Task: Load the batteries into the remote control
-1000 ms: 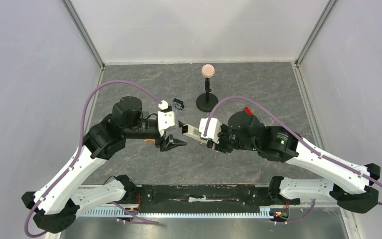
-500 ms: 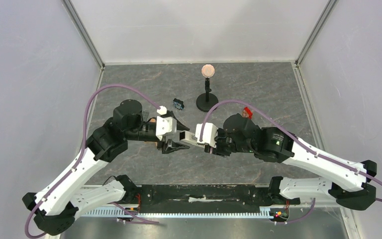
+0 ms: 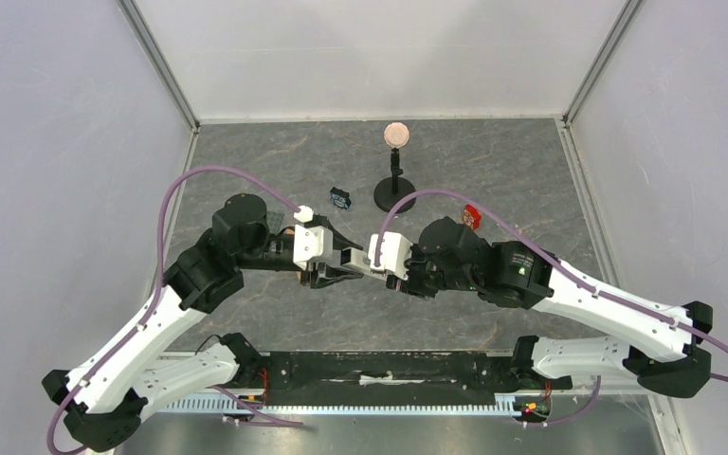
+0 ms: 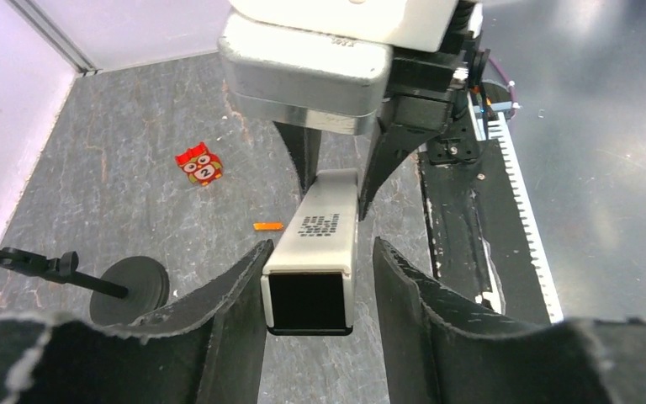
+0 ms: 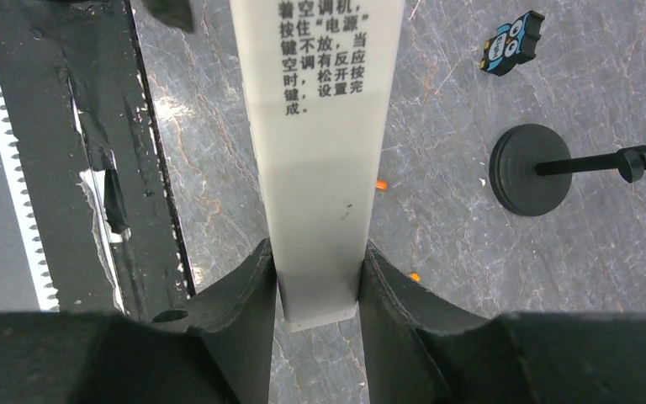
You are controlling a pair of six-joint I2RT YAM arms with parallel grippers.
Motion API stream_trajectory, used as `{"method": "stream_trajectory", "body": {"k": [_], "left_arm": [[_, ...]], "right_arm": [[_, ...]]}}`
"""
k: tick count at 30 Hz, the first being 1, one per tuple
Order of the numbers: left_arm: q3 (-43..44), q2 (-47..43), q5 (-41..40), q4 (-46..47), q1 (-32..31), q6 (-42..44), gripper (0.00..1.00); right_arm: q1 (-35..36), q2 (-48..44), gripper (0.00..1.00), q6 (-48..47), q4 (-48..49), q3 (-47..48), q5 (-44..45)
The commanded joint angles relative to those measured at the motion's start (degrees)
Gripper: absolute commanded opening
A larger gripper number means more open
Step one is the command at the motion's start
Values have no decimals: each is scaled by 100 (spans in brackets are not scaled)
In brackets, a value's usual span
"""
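Both grippers meet at the remote [image 5: 320, 126], which is held in the air above the table [image 5: 488, 278]. The right gripper [image 5: 316, 252] is closed on one end of it, with its fingers pressed against both long sides and the printed face turned toward its camera. The left gripper [image 4: 321, 246] stands spread round the opposite end, a finger on each side. A sliver of gap shows on at least one side, so I judge it has no hold there. That end shows a dark square face in the left wrist view. Whether a battery bay is open cannot be told.

The batteries [image 5: 381, 184] are not in the remote, as far as can be seen. Two tiny orange bits lie on the table below it, one half hidden by the remote's edge and the other near a right finger. I take these for them, though they are too small to be sure. Neither gripper holds one.

So the task looks to be at an early stage: the remote is lifted and presented between the arms, and nothing is loaded. What seems left is to get the bay open, pick up each battery and seat both.

Farther out are a black stand [image 5: 528, 171], a blue owl [image 5: 513, 42] and a red owl [image 4: 201, 164], all well apart from the remote.
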Motion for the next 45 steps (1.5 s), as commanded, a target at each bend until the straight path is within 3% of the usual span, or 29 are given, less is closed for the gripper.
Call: {"method": "stream_trajectory", "body": {"k": [1, 8, 16, 24, 28, 30, 33, 36, 40, 42, 45], "left_arm": [[-119, 12, -162, 671, 0, -382, 50], [-186, 12, -207, 726, 1, -548, 46], [-72, 50, -141, 204, 0, -293, 54], [-134, 75, -216, 503, 0, -401, 44], [-142, 99, -206, 552, 0, -397, 24], [-159, 111, -210, 558, 0, -367, 2], [-239, 90, -360, 659, -5, -460, 2], [-399, 77, -602, 935, 0, -682, 2], [-678, 50, -987, 1370, 9, -1005, 2], [-834, 30, -1074, 1552, 15, -1103, 2], [-1054, -72, -1247, 1821, 27, -1229, 2]], "right_arm": [[29, -68, 0, 45, 343, 204, 135], [27, -183, 0, 8, 520, 100, 284], [31, -197, 0, -8, 526, 60, 263], [29, -166, 0, 0, 498, 8, 253], [30, -167, 0, 18, 507, 7, 262], [27, -163, 0, 50, 524, 12, 257], [30, -174, 3, 158, 574, -29, 262], [29, -222, 15, 345, 722, -168, 317], [30, -437, 60, 709, 1206, -571, 347], [30, -609, 77, 940, 1487, -821, 421], [21, -891, 92, 1315, 1900, -1200, 699]]}}
